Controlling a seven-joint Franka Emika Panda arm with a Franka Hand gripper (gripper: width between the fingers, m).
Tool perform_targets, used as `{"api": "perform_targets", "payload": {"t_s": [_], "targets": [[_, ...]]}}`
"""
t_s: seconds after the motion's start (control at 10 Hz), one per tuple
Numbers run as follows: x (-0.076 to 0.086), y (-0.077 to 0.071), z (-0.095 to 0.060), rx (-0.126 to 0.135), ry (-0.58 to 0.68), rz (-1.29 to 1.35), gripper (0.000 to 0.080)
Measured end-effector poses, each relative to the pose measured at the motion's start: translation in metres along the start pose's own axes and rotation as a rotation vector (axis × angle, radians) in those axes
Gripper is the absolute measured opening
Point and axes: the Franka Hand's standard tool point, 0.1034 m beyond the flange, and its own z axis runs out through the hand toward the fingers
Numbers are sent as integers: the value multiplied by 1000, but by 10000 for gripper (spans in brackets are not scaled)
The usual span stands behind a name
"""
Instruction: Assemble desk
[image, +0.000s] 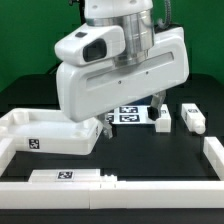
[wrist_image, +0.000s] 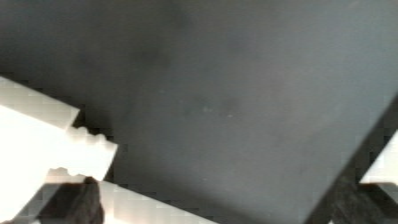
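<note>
The gripper (wrist_image: 68, 203), open, is hovering by the desk tabletop (image: 55, 138) lying at the exterior view's lower left, and should be squaring to its rim before closing.

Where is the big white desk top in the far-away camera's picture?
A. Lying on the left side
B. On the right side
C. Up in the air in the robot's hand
A: the tabletop lies flat on the black table at the exterior view's left, and a leg sits over at the exterior view's right.
</note>
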Motion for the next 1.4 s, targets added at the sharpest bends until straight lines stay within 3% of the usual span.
{"api": "perform_targets", "payload": {"t_s": [0.4, 0.5, 0.6, 0.7, 0.8, 1.1, 1.4], "targets": [[-3, 2, 3, -4, -1, -10, 649], [-7, 15, 10, -8, -5, -29, 649], [-6, 30, 7, -26, 6, -86, 649], [-6, 44, 6, -65, 30, -168, 649], [-8, 49, 8, -69, 33, -195, 649], [-10, 50, 10, -67, 30, -195, 649], [-32, 69, 28, -61, 15, -207, 649]]}}
